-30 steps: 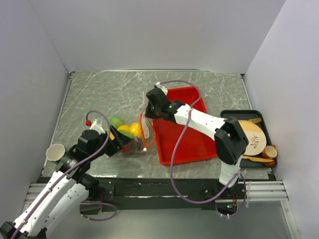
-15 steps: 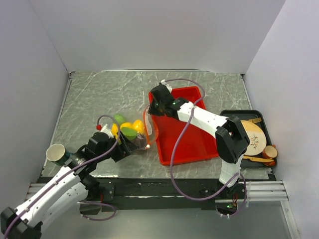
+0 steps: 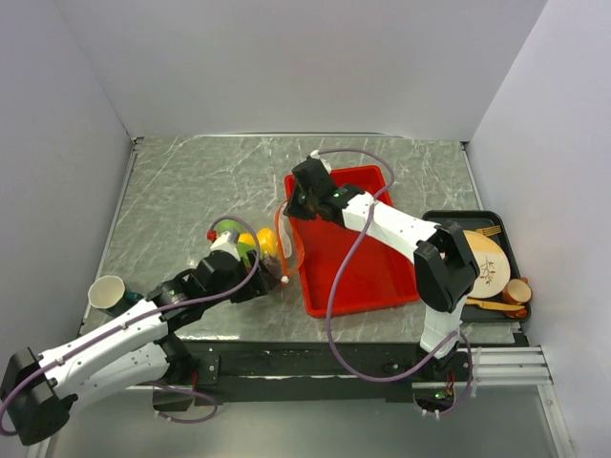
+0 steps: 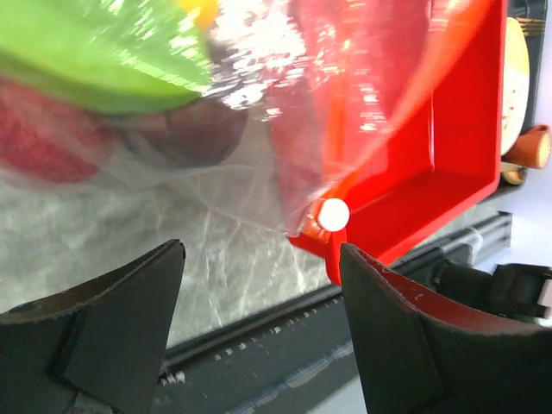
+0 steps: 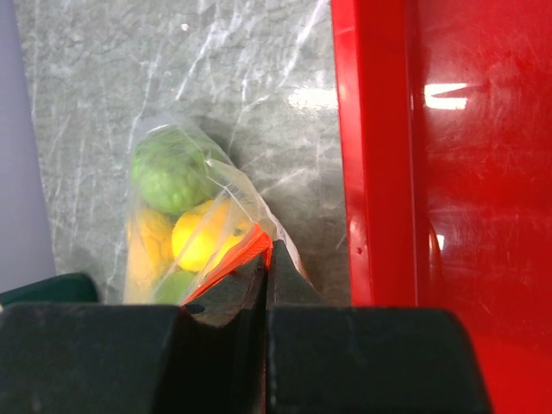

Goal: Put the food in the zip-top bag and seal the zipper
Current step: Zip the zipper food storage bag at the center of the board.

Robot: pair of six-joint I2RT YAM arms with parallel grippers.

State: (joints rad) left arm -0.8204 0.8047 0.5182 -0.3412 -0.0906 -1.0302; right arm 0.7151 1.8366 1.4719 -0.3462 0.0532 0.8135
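The worktop (image 3: 191, 181) was a grey-green slab with white marble veining. Three plain pale walls enclosed it: a back wall (image 3: 305, 67) along its far edge, and a left wall (image 3: 48, 172) and a right wall (image 3: 563, 124) along its sides. A metal trim strip (image 3: 116, 224) ran along its left edge. A black rail (image 3: 305, 361) bordered its near edge. Lighting was even and diffuse.

Top view high behind arms, facing down; wrist views close, sharing zip-top bag (image 5: 185, 203), red tray (image 4: 448, 164).
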